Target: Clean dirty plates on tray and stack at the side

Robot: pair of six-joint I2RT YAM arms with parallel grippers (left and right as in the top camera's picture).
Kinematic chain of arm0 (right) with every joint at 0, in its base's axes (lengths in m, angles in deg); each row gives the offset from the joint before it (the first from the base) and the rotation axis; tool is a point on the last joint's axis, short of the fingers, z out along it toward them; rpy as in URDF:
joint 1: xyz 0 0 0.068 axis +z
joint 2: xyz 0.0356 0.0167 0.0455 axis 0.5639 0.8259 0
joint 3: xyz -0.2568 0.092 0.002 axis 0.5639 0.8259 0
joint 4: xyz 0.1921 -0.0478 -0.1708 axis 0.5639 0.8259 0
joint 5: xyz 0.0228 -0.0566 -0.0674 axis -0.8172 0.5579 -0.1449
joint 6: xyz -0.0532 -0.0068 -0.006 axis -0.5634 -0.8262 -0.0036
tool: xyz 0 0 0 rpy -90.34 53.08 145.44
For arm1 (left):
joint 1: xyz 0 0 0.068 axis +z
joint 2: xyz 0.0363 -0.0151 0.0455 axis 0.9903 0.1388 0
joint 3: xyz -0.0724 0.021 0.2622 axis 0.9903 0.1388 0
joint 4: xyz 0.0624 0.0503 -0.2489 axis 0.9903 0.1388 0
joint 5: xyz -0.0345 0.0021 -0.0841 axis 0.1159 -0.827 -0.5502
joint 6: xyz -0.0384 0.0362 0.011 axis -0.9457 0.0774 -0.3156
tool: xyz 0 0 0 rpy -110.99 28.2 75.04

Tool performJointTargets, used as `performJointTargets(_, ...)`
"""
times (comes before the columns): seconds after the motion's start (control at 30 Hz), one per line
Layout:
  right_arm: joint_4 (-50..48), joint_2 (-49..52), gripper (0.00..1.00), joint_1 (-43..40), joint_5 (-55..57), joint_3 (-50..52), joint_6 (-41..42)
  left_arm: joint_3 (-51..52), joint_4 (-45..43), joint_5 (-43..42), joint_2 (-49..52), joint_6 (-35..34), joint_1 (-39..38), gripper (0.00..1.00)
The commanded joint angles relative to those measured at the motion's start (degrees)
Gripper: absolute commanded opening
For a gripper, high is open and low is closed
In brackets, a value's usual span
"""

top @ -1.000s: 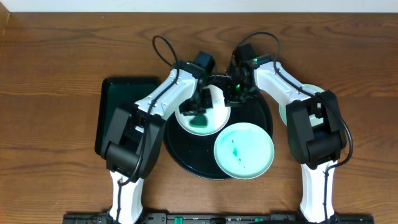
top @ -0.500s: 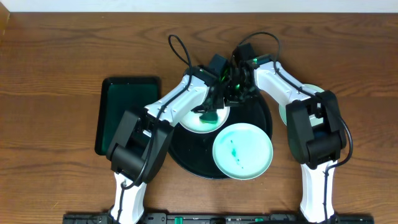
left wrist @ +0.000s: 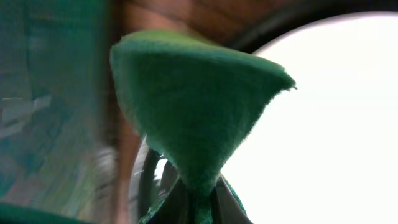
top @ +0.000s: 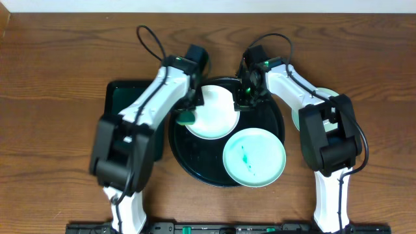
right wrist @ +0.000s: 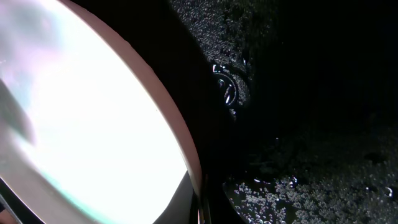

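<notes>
Small round white plate (top: 211,116) at rear of large round black rimmed tray (top: 198,162), face bare of smear; judged wiped. Second pale mint plate (top: 255,157) with teal smear at tray's front right, overhanging rim; not yet cleaned. Third pale plate (top: 327,95) off tray on brown wooden surface (top: 58,78), mostly hidden by right arm; likely the stack spot. Left gripper (top: 189,109) at white plate's left edge, jaws clamped on green cloth (left wrist: 193,106). Right gripper (top: 244,99) at its right rim, probably steadying; jaws shut.
</notes>
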Motion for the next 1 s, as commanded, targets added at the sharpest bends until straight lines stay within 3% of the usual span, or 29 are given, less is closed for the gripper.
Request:
performJointTargets(0.0, 0.28, 3.34, 0.01, 0.31, 4.92, 0.90, -0.09, -0.31, 2.16, 2.45, -12.09, 4.17, 3.34, 0.07)
performJointTargets(0.17, 0.98, -1.46, 0.01, 1.01, 8.72, 0.81, -1.05, -0.28, 5.07, 2.47, -22.86, 4.59, 11.91, 0.07)
performJointTargets(0.3, 2.19, -7.82, 0.01, 2.91, 17.27, 0.81, -1.62, -0.07, 5.27, 2.49, -23.08, 6.43, 15.63, 0.07)
performJointTargets(0.67, 8.28, -22.47, 0.01, 17.00, 60.00, 0.81, -1.29, 2.49, 5.07, 2.47, -22.75, 6.14, 17.05, 0.07)
performJointTargets(0.83, 14.40, -23.43, 0.01, 23.69, 83.95, 0.81, 6.23, 2.49, 5.20, 1.18, -22.75, 4.61, 17.05, 0.07)
performJointTargets(0.97, 16.74, -23.43, 0.01, 27.56, 91.06, 0.81, 7.28, 2.49, 5.14, 1.20, -22.75, 4.61, 17.05, 0.07)
